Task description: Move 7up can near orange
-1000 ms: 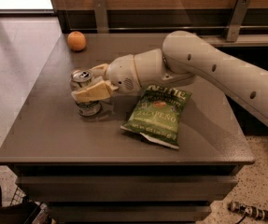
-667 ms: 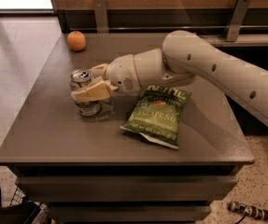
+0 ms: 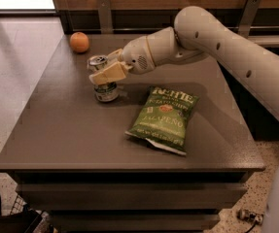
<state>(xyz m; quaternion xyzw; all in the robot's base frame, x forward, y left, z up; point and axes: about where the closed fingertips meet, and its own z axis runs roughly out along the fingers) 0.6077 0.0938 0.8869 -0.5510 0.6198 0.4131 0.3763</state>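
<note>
The 7up can, white and green with a silver top, is upright at the left-middle of the grey table. My gripper reaches in from the right and is shut on the can's upper half; one cream finger crosses its front. I cannot tell whether the can's base touches the table. The orange sits at the far left corner of the table, a short way behind and left of the can, apart from it.
A green Kettle chip bag lies flat to the right of and nearer than the can. My arm spans the table's right rear. A wooden wall with metal brackets runs behind the table. The floor drops off to the left.
The gripper, still shut on the can, has carried it away from the front, toward the back of the table and closer to the orange. The orange and the chip bag have not moved.
</note>
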